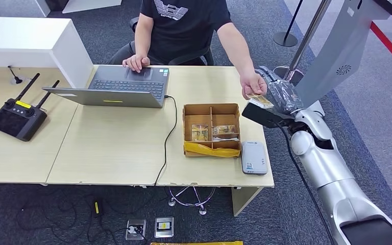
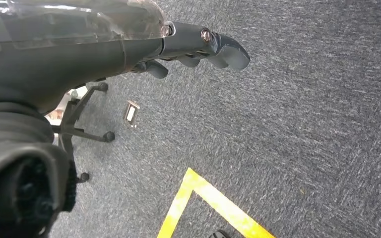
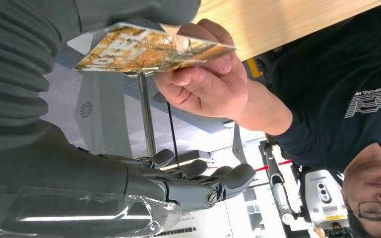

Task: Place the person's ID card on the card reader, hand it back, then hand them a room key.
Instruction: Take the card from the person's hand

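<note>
At the desk's right edge my right hand (image 1: 278, 99) is raised with its fingers (image 3: 198, 183) spread and apart from the card. A yellow-orange card (image 1: 259, 100) (image 3: 149, 49) lies against my thumb (image 3: 129, 10). The person's hand (image 1: 252, 84) (image 3: 203, 84) pinches the card's other end. The grey card reader (image 1: 254, 157) lies flat at the desk's front right corner with nothing on it. A cardboard box (image 1: 212, 109) beside it holds similar cards (image 1: 200, 131). My left hand (image 2: 198, 42) hangs over the carpet and holds nothing.
The person (image 1: 184, 25) sits behind the desk with the other hand on an open laptop (image 1: 127, 84). The laptop's cable (image 1: 171, 132) runs over the front edge. A black remote controller (image 1: 16, 118) lies at the left. A post base (image 1: 286, 38) stands far right.
</note>
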